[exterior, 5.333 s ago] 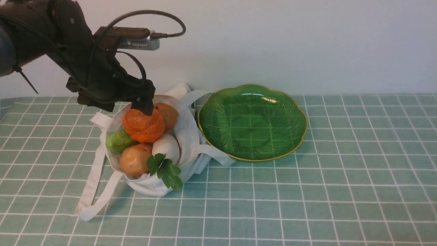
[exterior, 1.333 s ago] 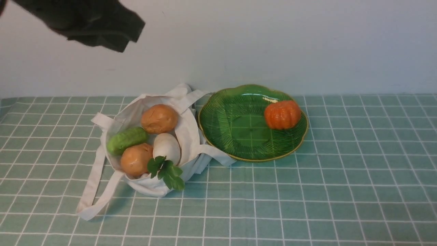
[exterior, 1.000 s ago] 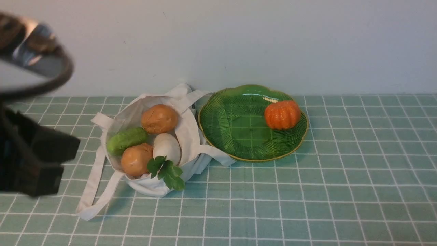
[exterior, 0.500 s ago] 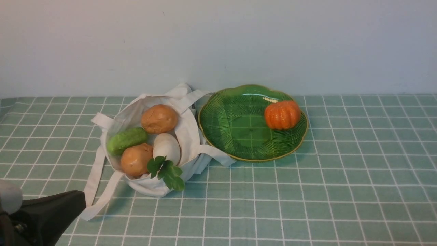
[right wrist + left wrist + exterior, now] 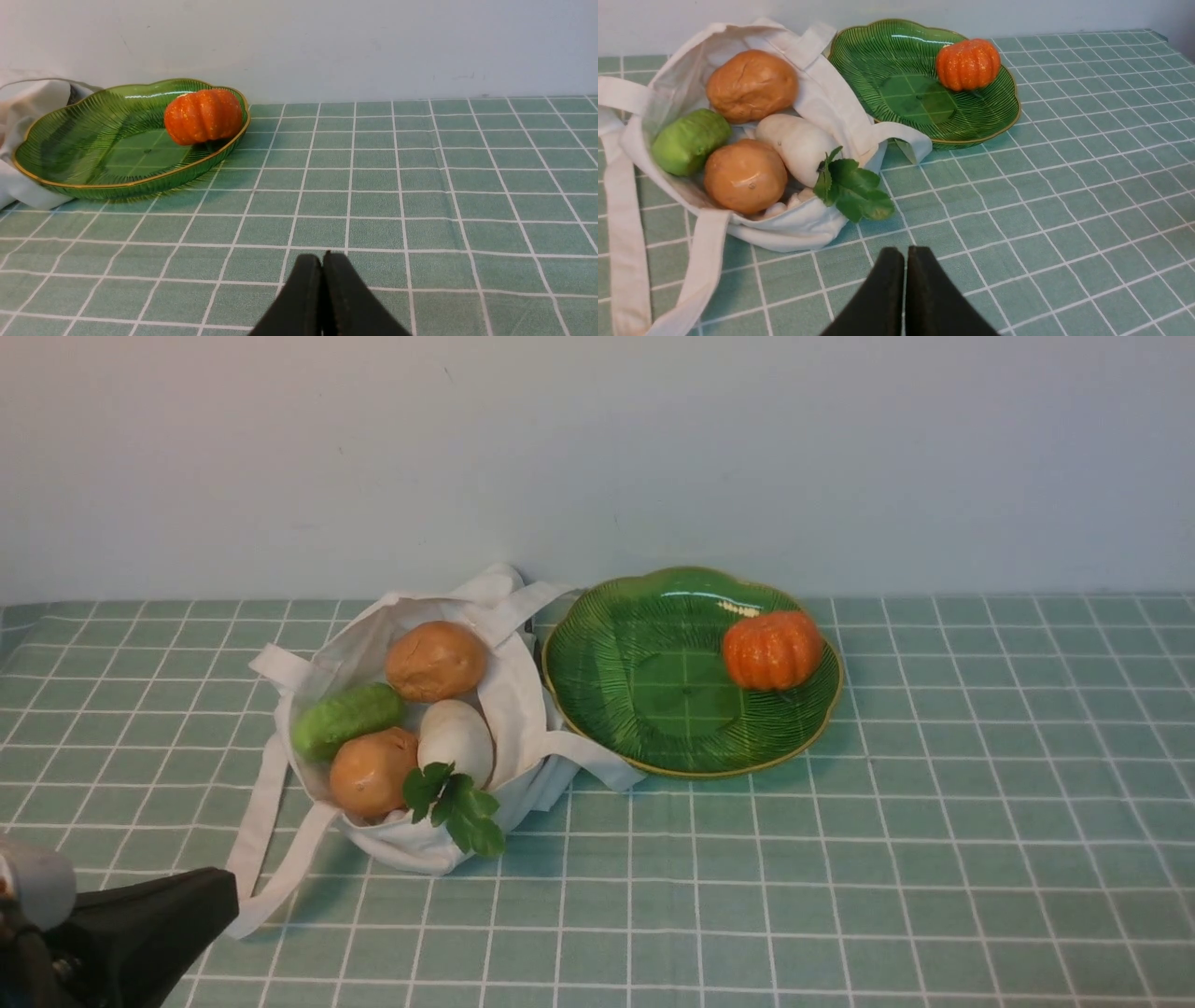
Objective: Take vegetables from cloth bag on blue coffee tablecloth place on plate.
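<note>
the pumpkin (image 5: 773, 650) sits on the plate (image 5: 687, 764); the bag (image 5: 411, 845) is beside the plate. both arms' fingers (image 5: 887, 280) are shut.

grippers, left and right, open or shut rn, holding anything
Left tool: closed, holding nothing.
Right tool: closed, holding nothing.

Pumpkin (image 5: 773, 651): we observe orange.
Plate (image 5: 688, 695): we record green, with fine radiating lines and a yellow-edged rim.
2 potatoes (image 5: 436, 661): we list both as tan-brown.
Cucumber (image 5: 348, 721): we note bright green.
Egg-shaped piece (image 5: 456, 742): we mark off-white.
Sprig (image 5: 456, 807): we see dark green.
Bag (image 5: 411, 847): we log off-white.
Tablecloth (image 5: 896, 859): we identify muted teal-green with a white grid.
</note>
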